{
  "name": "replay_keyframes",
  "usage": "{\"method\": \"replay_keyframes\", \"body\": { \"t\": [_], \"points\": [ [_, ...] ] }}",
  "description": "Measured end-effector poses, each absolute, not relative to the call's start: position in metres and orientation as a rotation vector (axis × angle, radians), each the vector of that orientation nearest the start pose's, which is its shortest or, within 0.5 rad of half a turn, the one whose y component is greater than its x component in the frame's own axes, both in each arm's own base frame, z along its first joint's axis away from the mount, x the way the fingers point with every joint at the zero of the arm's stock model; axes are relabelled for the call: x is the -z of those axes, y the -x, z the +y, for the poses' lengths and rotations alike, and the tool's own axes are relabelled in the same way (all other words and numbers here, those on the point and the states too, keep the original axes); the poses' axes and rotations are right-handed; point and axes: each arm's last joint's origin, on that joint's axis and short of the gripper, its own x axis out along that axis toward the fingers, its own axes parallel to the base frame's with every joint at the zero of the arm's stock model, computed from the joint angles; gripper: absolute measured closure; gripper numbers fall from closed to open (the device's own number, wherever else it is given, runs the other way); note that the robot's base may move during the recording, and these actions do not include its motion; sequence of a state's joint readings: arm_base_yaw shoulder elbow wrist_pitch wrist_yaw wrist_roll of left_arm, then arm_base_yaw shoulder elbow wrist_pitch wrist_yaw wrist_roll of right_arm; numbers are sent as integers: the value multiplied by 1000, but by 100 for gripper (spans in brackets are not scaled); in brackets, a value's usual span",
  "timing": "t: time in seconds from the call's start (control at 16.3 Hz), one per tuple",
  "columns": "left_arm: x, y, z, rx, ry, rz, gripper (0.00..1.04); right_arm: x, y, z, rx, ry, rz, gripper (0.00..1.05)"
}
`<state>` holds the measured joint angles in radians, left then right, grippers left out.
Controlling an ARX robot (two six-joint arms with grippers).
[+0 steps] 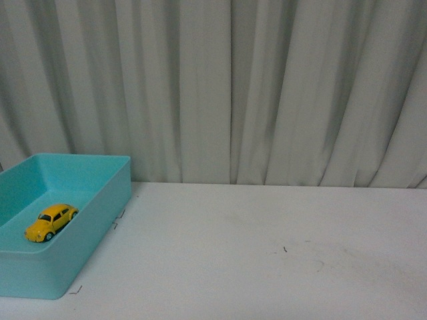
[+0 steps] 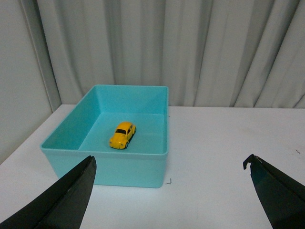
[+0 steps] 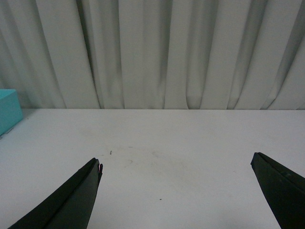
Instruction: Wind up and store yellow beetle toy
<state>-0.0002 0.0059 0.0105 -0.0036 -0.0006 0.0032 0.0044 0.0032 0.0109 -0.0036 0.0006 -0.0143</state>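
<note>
The small glossy yellow beetle toy car (image 1: 51, 222) sat inside the open turquoise plastic box (image 1: 100, 213), which stood on the white table (image 1: 267, 253) at its left side. Behind the table hung the pale pleated curtain (image 1: 267, 87).

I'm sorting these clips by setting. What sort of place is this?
Probably a lab or staged test bench, not a home: a bare white table, a plain grey curtain closing off the background, and only a teal bin holding a yellow toy car.
</note>
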Motion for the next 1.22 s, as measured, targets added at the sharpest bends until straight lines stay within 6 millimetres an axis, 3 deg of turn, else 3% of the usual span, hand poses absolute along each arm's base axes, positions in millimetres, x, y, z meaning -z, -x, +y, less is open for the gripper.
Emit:
{"method": "replay_keyframes", "body": {
  "t": [1.22],
  "points": [
    [-166, -97, 0, 0, -3, -1, 7, -167, -97, 0, -4, 14, -4, 6]
  ]
}}
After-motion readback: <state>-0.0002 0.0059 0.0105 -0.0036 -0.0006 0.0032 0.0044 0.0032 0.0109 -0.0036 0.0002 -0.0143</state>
